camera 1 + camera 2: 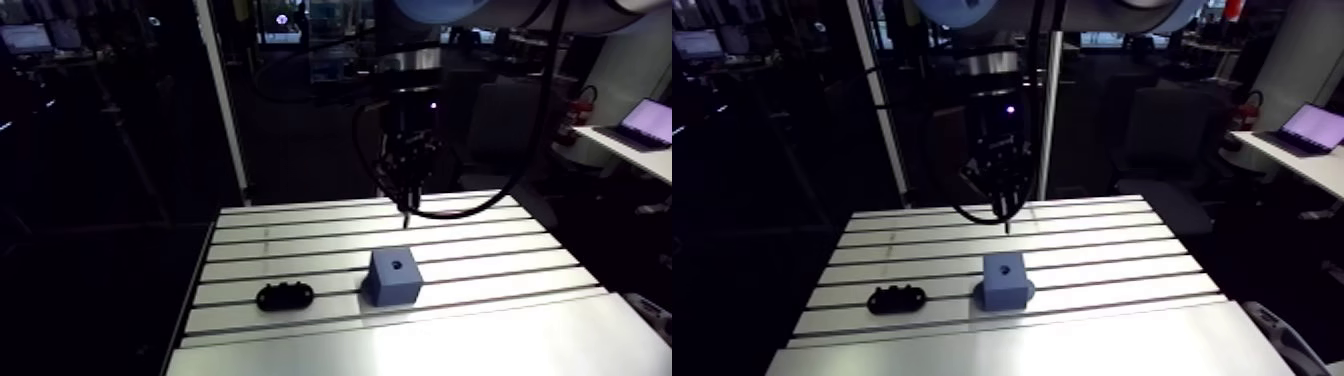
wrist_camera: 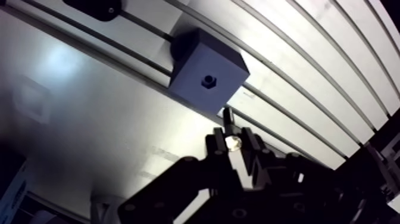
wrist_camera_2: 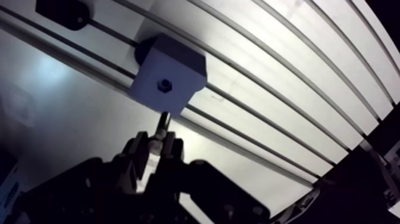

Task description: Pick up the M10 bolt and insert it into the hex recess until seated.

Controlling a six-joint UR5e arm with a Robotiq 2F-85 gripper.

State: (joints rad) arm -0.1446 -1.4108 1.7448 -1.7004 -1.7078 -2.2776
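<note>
The arm hangs over the slotted table (image 1: 300, 235) with its gripper (image 2: 233, 142) pointing down, clear of the surface. The two fingers are pinched on a bolt (image 2: 228, 117). In the wrist view a bright bit of metal shows between the fingertips, and the dark shank sticks out past them. In the arm view the bolt shows only as a thin dark pin under the gripper, its tip in the air above the table.

A blue-grey block (image 1: 393, 277) sits on the table, nearer the front edge than the gripper. On its top face there is a small dark hex hole (image 2: 208, 80), and nothing is in it. The bolt is not touching the block. In the wrist view its tip points towards the block's near edge and stops short of the hole. In the arm view the gripper hangs behind the block, over the rows of slots further back.

Off to one side of the block, well apart from it, lies a small black oblong part (image 1: 285, 296) with rounded ends, flat on the table. I cannot make out any more detail on it from here
</note>
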